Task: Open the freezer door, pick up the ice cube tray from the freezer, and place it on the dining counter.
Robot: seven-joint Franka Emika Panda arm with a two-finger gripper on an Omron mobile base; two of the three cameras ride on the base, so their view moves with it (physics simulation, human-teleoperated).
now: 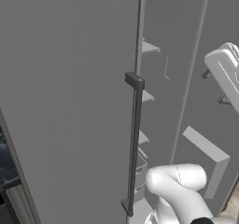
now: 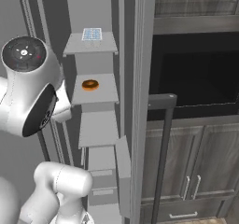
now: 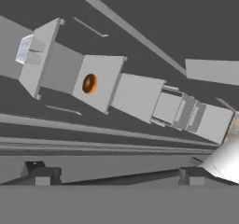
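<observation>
A: Where was the ice cube tray (image 2: 92, 34) at that moment?

B: It lay on the top shelf (image 2: 88, 45) of the freezer (image 2: 95, 125), toward 12 o'clock in the right base view. In the hand view it showed pale blue at about 9 o'clock, at the far end of the row of shelves.

A: Anything else on the shelves?

B: An orange-brown doughnut (image 2: 90, 84) sat on the shelf just below the tray, apart from it.

A: And the freezer door (image 1: 70, 101)?

B: It stood swung open. In the left base view its brushed-grey face took the left half, with the long dark bar handle (image 1: 134, 143) running down its edge near the centre.

A: How was the pincer?

B: The gripper (image 3: 116, 175) had its fingers (image 3: 39, 174) spread wide apart, one at 7 o'clock and one at 5 o'clock in the hand view, with nothing between them. It was well apart from the tray.
</observation>
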